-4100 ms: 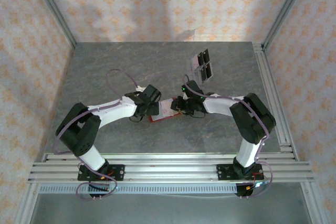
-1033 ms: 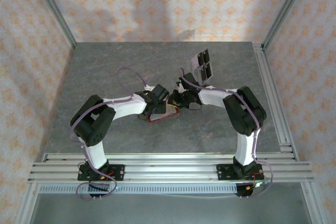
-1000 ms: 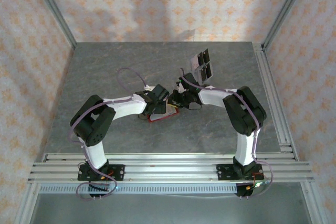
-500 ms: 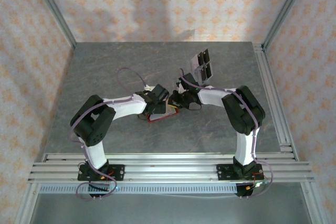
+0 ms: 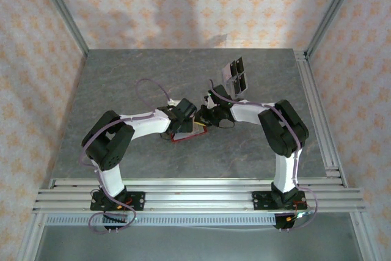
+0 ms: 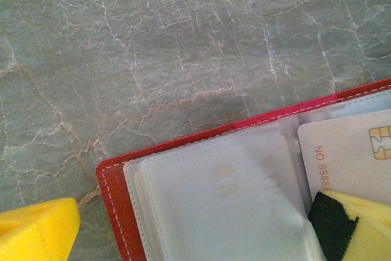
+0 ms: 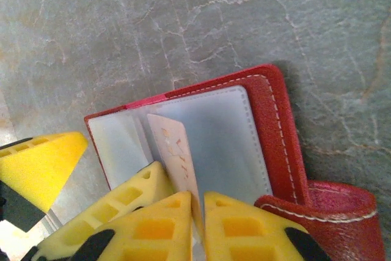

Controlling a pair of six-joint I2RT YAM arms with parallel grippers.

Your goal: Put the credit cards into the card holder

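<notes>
Top external view: compared with a few seconds ago, both arms have folded their elbows inward. The left fingers [image 5: 183, 114] now crowd over the small red folding card holder [image 5: 183, 138], which lies open on the grey stone-patterned tabletop [image 5: 122, 90] between the two wrists. Over the last second hardly anything travels; the one change is that the right fingers [image 5: 208, 116] have drawn together.

In the left wrist view the left fingers stand wide apart. One yellow tip is off the holder's corner and the other is over its clear sleeves; whether that tip presses down I cannot tell. In the right wrist view the right fingers are clamped on a pale card with orange marks [image 7: 174, 145], its far end at a sleeve's mouth. I judge the grip secured and the insertion started, not finished.

Whether that end is under the plastic or on top is unclear. A beige chip card [image 6: 342, 151] is cut off at the frame edge and may be the same card. Farther right, the clear plastic stand with dark rectangles [image 5: 236, 76] stands apart.
</notes>
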